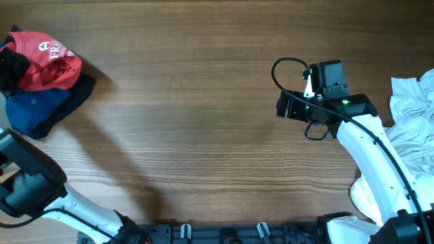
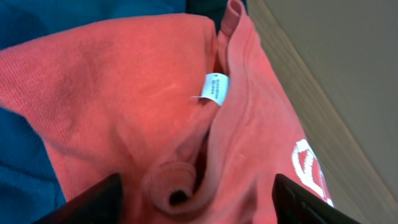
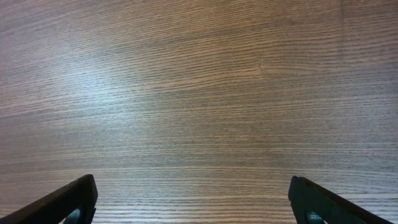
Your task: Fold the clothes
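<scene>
Since the red T-shirt (image 1: 47,61) lies bunched on a blue garment (image 1: 34,108) at the far left corner of the table (image 1: 203,135), soft and light, I'd pinch its collar (image 2: 236,68), which the left claw (image 2: 199,202) straddles, jaws spread; the right claw (image 3: 193,202) gapes over bare wood.

**Overhead view.** A fixed camera looks straight down on the brown wood-grain table (image 1: 203,102) from far enough away to take in both arms, whose bases lie along the lower edge.

**Left wrist view.** This camera sits very near and tilts down past the left gripper (image 2: 194,202) onto the crumpled red cotton T-shirt (image 2: 124,93). The overhead view shows that same shirt at its upper left corner.

**Right wrist view.** This camera is close and faces down past the right gripper (image 3: 193,205) onto wood grain. It shares with the overhead view a patch of tabletop in the right half.
</scene>
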